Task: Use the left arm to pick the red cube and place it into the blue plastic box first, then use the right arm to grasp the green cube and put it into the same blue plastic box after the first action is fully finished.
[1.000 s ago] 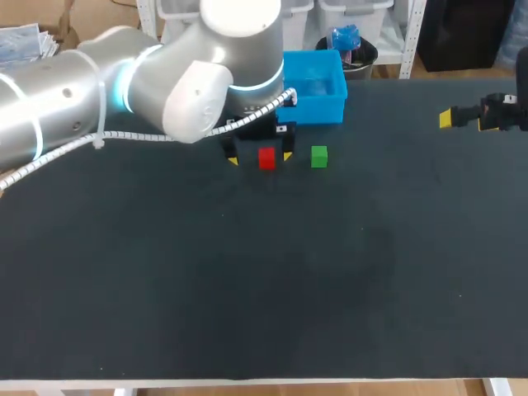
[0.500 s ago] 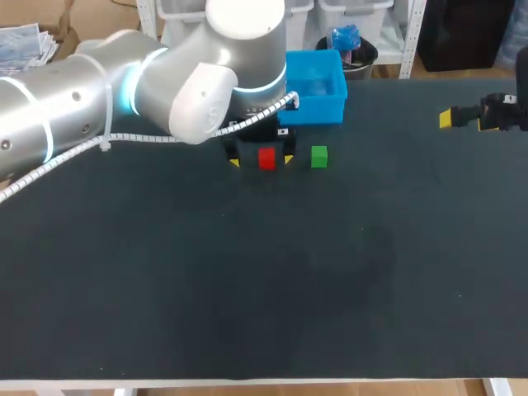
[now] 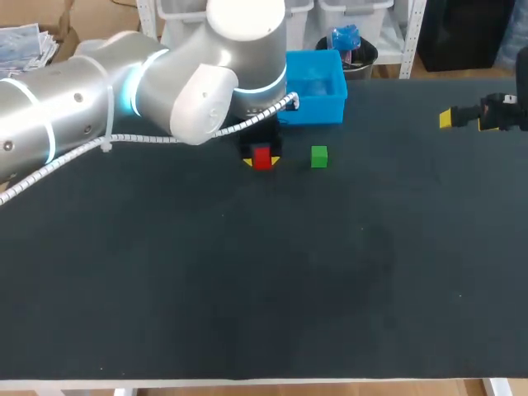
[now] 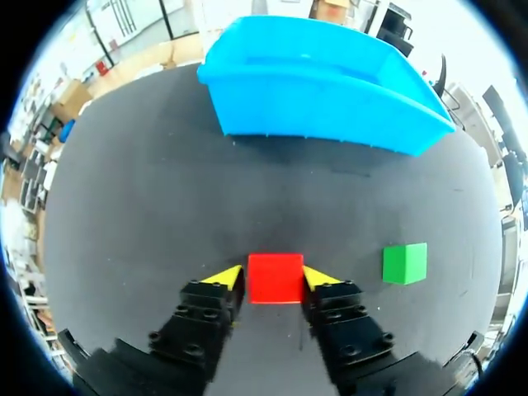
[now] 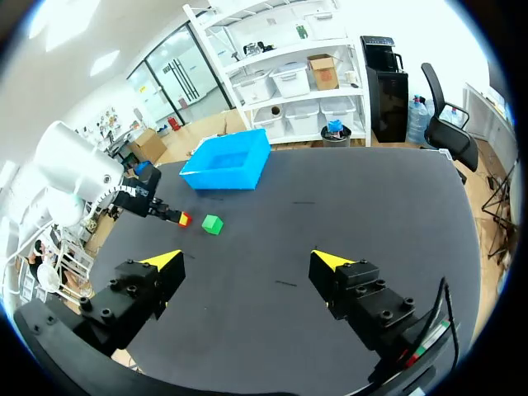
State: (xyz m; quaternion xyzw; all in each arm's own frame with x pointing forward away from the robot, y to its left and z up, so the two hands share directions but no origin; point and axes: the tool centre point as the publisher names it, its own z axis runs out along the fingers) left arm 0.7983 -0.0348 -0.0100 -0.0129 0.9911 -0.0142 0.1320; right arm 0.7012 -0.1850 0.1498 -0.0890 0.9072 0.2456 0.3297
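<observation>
The small red cube [image 3: 262, 157] sits on the black matte tabletop [image 3: 247, 289], near the table's far edge and a little to the left of its middle. The left arm's black 2-finger gripper [image 4: 274, 276] is closed on it. In the left wrist view, 1 yellow tip touches each of 2 opposite faces, and the cube fills the narrow gap between the fingers. The cube rests on the table surface.

The small green cube [image 3: 319, 157] stands just beside the red cube, on its right in the head view. The 2 are apart, with a strip of bare tabletop between them. No finger touches the green cube [image 4: 405, 263].

The open-topped blue plastic box [image 3: 313, 110] stands ahead of the left gripper, beyond both cubes, close to the far edge. Its near wall [image 4: 322, 124] is apart from both cubes.

The left arm's silver body comes in from the left side of the head view and hangs over the area behind the red cube.

The right arm's gripper [image 5: 247, 260] hovers over the right side of the table, well apart from the cubes and the box. Its 2 yellow-tipped fingers are spread wide, with nothing between them.
</observation>
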